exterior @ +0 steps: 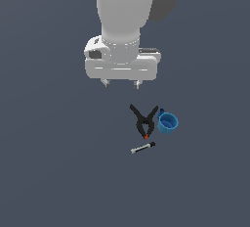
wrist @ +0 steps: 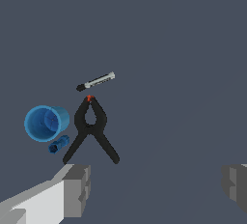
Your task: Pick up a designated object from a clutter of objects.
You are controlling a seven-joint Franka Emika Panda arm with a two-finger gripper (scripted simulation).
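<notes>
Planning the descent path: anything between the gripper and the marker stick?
Partly. The gripper hangs open above the floor, holding nothing. Between it and the marker stick lies the black spring clamp, its red tip close to the stick but apart. The blue cup sits beside the clamp. Nothing covers the stick from above.

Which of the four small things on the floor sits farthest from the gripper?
The thin grey marker with a black end. The black clamp and blue cup both lie between it and the open gripper.

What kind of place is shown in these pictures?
Probably a simulated test scene, not a real room: a plain grey floor without walls, holding only a marker stick, a black clamp, a blue cup and a small blue cylinder.
</notes>
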